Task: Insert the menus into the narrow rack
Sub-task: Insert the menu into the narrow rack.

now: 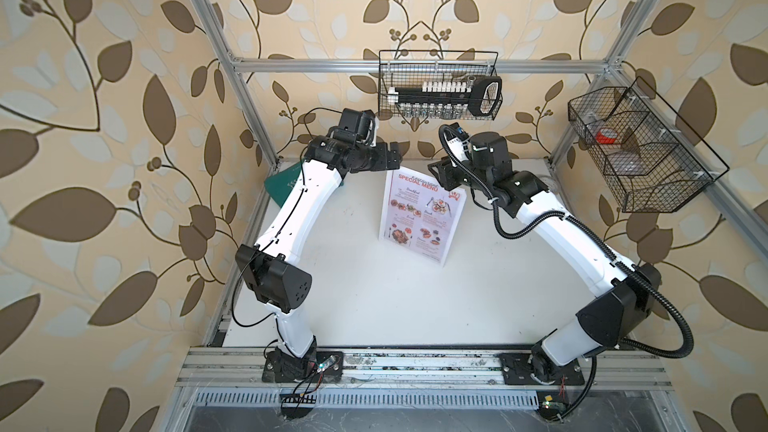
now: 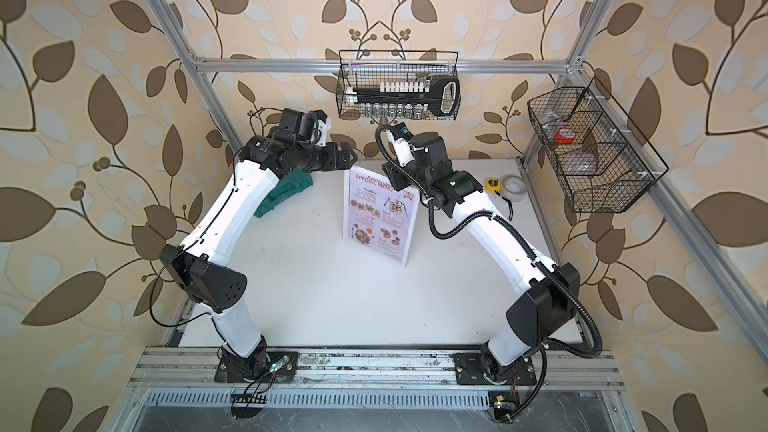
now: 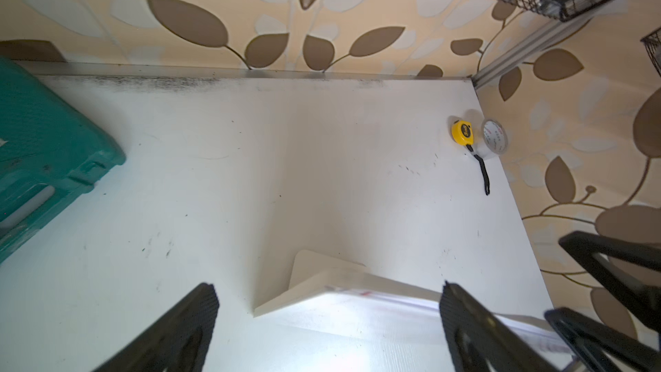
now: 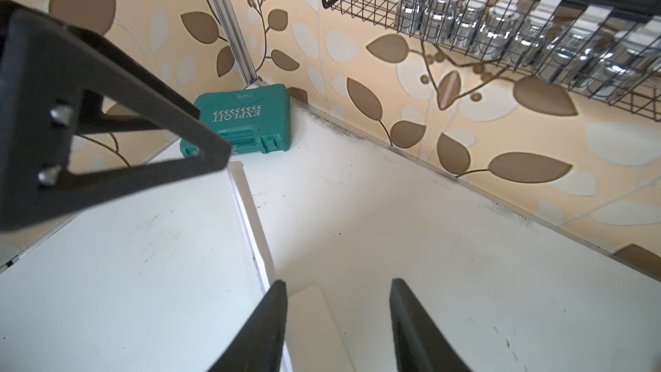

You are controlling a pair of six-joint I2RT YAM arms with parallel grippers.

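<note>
The left end effector [image 1: 394, 155], jaws spread wide and empty, hovers at one top corner of the narrow rack [image 3: 314, 289]. The rack stands upright mid-table [image 1: 353, 284], and the menu [image 1: 422, 214] appears seated inside it, long axis vertical. The right end effector [image 1: 435, 171], half-parted and holding nothing, is just beside the opposite top corner, about equally near.

The left gripper [image 3: 327, 289] holds its jaws spread wide above the white counter [image 3: 286, 155], and the top edge of the narrow rack [image 3: 307, 286] shows between them. The menu [image 3: 379, 313] appears faintly through the frosted panel, its red print blurred. A green case [image 3: 46, 159] sits off to one side. Near the counter's far corner, a yellow tape measure [image 3: 462, 132] lies just beside a clear tape roll [image 3: 495, 137]. The right gripper [image 3: 561, 277] reaches in at the rack's other end.
</note>
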